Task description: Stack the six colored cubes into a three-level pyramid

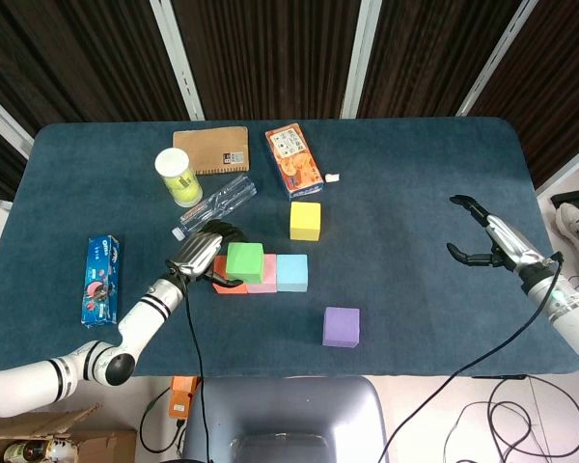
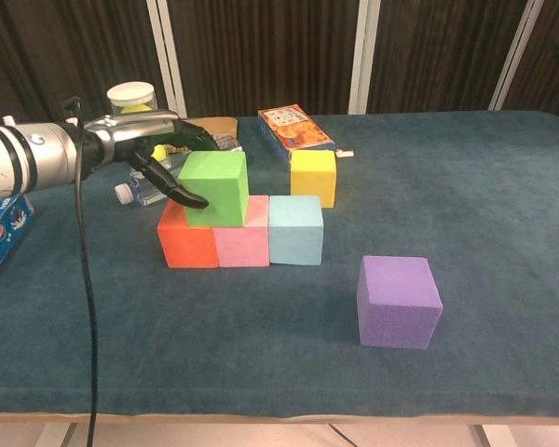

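Cubes sit mid-frame on the blue desk: orange cube, pink cube and light-blue cube in a touching row, w/ green cube on top, straddling orange and pink. Left hand grasps the green cube from its left side; thumb tip at the front-left face, other fingers over the top-back edge. In the head view same hand shows left of center, covering part of the orange cube.

Yellow cube stands alone just behind the row, apart from it. Purple cube sits alone lower right of center, well apart from the stack.

Right hand hovers at right of head view over bare desk, released, fingers spread, nothing in it; only fingertips seen at upper right edge of chest view.

Upper left of head view: tan notebook, cylindrical can, clear bottle lying on its side, orange box. Blue snack pack near left edge.
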Controlling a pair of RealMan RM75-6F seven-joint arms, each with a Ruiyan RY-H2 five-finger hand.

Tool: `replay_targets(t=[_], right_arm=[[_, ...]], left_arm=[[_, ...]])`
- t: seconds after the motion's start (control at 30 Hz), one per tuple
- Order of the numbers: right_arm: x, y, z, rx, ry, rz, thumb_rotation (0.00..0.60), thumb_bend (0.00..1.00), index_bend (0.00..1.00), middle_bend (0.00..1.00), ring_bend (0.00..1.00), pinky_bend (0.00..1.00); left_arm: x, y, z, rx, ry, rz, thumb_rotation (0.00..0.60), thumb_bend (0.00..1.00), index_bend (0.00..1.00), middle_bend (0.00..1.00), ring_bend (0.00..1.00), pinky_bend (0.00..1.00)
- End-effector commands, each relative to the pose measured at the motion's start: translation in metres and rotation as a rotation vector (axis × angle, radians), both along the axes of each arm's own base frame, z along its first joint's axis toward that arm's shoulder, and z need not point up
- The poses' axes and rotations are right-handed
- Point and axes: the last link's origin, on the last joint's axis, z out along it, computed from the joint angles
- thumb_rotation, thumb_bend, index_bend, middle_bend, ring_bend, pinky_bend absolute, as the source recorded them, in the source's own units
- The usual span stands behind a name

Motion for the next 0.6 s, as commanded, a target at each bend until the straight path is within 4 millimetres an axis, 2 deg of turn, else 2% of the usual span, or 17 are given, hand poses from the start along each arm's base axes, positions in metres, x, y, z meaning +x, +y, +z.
replay_targets(t=[0.03,0.2,0.3,0.43,0.6], right_arm=[[0.000,0.000,0.000,-0.001,0.001,-0.001,0.451,0.34,0.04,0.00,0.00,0.00],[-0.001,0.000,0.001,-0.003,-0.001,0.001,0.450,0.34,0.04,0.00,0.00,0.00],[-0.002,0.001,0.002,-0.007,0.000,0.003,0.450,0.34,0.04,0.00,0.00,0.00],[-0.002,0.005,0.003,-0.012,0.017,0.014,0.450,0.34,0.04,0.00,0.00,0.00],[0.001,0.013,0.000,-0.011,0.085,0.052,0.454,0.34,0.04,0.00,0.00,0.00]], left_arm=[[0.000,-0.001,0.000,0.001,0.003,-0.005,0.499,0.08,0.30,0.23,0.09,0.05],[0.002,-0.005,0.008,0.022,0.010,-0.030,0.471,0.03,0.26,0.23,0.09,0.05],[0.000,-0.012,0.023,0.060,0.025,-0.054,0.468,0.03,0.24,0.23,0.09,0.05],[-0.013,-0.030,0.057,0.130,0.045,-0.070,0.448,0.02,0.23,0.22,0.08,0.05],[-0.047,-0.066,0.111,0.241,0.075,-0.046,0.438,0.02,0.22,0.22,0.08,0.05]])
